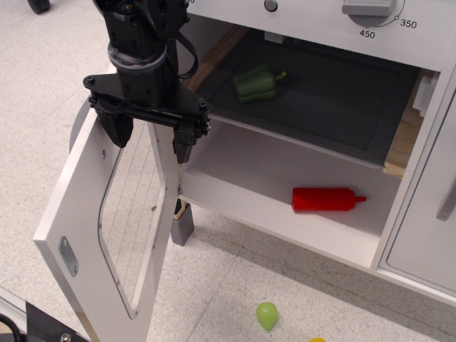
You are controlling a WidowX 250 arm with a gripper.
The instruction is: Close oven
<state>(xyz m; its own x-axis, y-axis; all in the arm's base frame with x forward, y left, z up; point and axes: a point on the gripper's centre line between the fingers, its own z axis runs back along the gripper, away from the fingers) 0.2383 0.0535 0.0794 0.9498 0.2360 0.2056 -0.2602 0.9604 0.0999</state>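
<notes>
The white toy oven [299, 153] stands open, with its dark tray and inside in view. Its door [78, 235] hangs wide open to the left, with a rounded wire-lined window [132, 214]. The grey temperature dial [368, 8] shows at the top. The bar handle is hidden on the door's far side. My black gripper [151, 139] is open, its two fingers on the inner side of the door near the hinge side. It holds nothing.
A green toy pepper [256, 82] lies on the dark tray. A red ketchup bottle [324, 199] lies on the oven's white lower shelf. A plain white cabinet door [427, 228] with a grey handle is at right. A small green pear-shaped toy [266, 315] lies on the floor.
</notes>
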